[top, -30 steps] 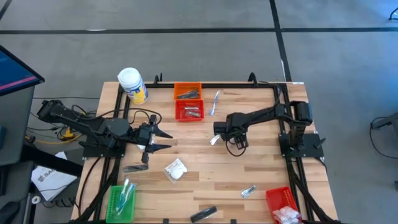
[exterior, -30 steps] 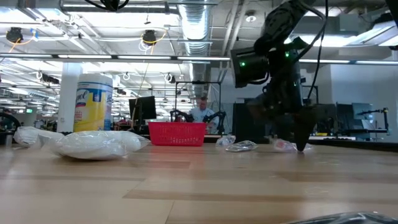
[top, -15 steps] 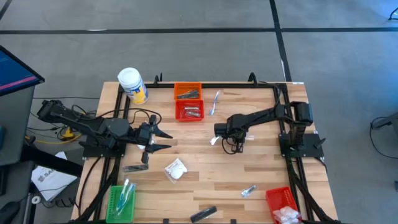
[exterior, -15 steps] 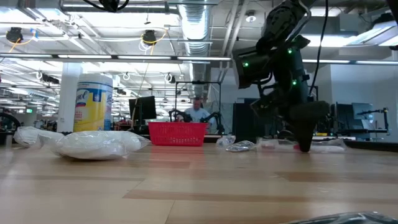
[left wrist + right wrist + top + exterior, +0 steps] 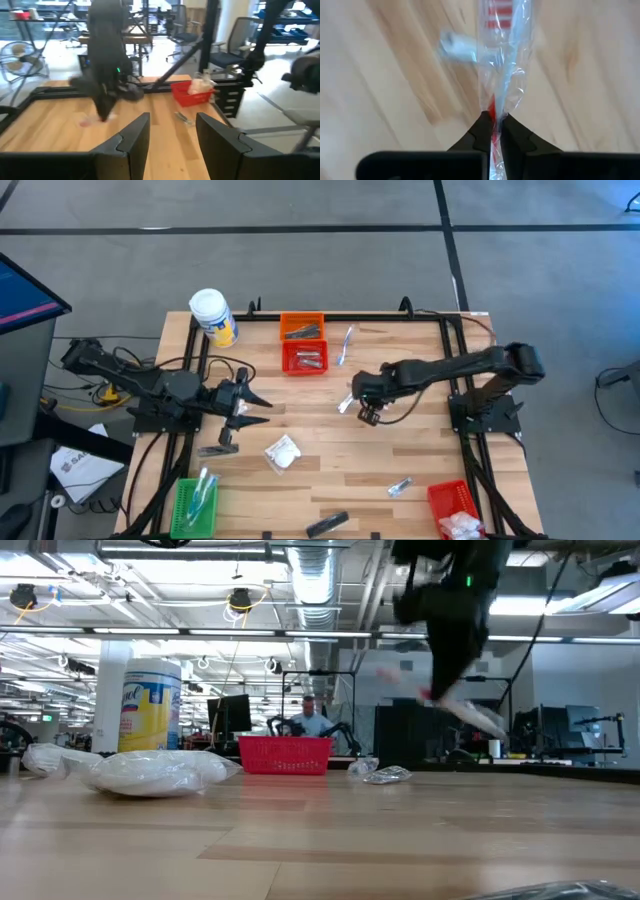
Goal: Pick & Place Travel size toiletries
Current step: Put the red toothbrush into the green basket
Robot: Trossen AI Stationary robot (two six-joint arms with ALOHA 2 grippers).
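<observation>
Right claw [image 5: 362, 411] was clenched on a clear-plastic wrapped stick [image 5: 501, 60] with red markings, holding it above the wooden surface [image 5: 330, 452] near its middle, the wrapper pinched between the fingers [image 5: 481, 131]. Left claw [image 5: 262, 402] hovered over the left side, fingers apart, holding nothing. A white packet [image 5: 282, 452] lay between the arms.

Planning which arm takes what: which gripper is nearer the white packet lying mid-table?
Left. The left gripper hovers just up and to the left of the white packet in the high view; the right gripper, shut on a clear-wrapped stick, is farther off to its right.
</observation>
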